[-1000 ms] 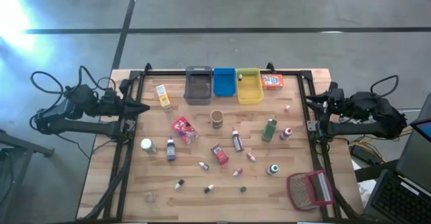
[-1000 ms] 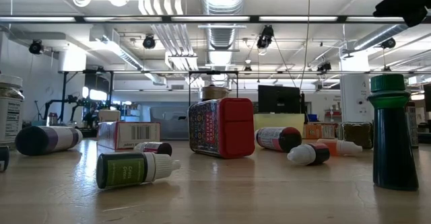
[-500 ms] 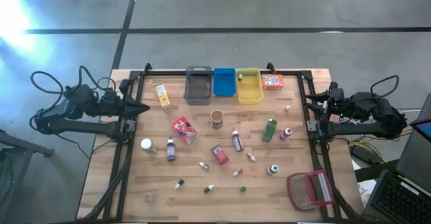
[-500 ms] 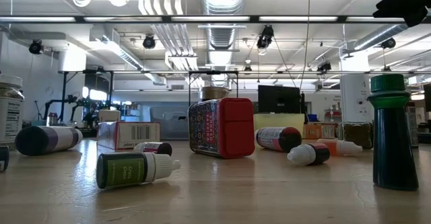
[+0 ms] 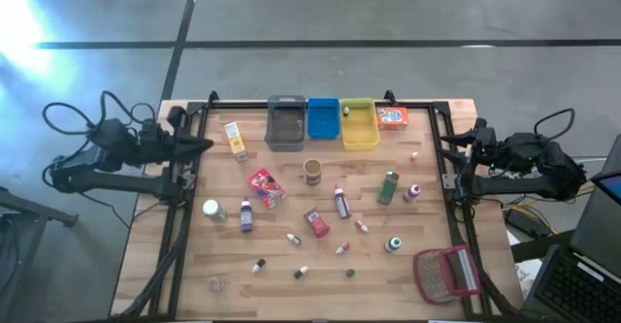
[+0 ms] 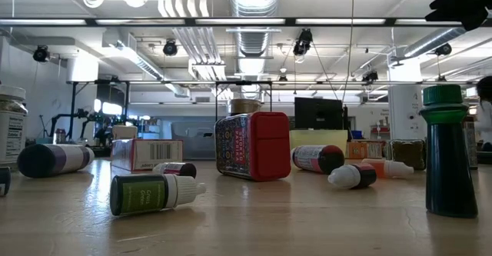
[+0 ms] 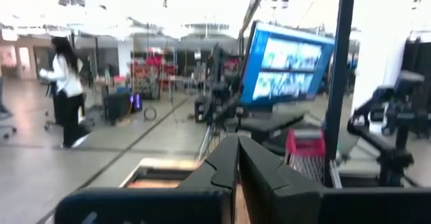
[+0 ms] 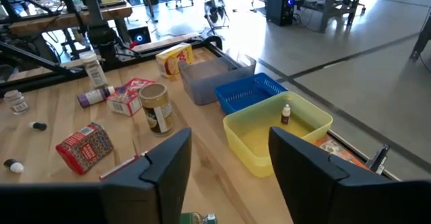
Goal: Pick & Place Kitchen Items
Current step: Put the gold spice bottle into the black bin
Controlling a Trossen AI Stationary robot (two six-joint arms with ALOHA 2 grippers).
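The kitchen items lie scattered on the wooden table [image 5: 194, 265]: a yellow box [image 5: 236, 140], an orange box [image 5: 392, 117], a red packet [image 5: 264, 186], a brown jar [image 5: 312, 172], a green bottle [image 5: 389, 186], a red tin [image 5: 316, 222] and several tiny capped bottles. One small bottle [image 8: 286, 114] stands in the yellow bin [image 5: 370, 134]. My left gripper [image 5: 207, 143] hovers shut at the table's left edge, pointing slightly upward [image 7: 237, 163]. My right gripper [image 5: 448, 148] hovers open at the right edge, aimed over the bins [image 8: 232, 157]. Neither touches anything.
A grey bin [image 5: 285, 122], a blue bin [image 5: 323, 117] and the yellow bin stand in a row at the far edge. A red-framed grey mesh object [image 5: 446, 273] lies at the near right corner. A black frame [image 5: 175, 226] runs along both sides of the table.
My left gripper has tipped upward at the table's left edge, staying shut. The items on the table lie as before.
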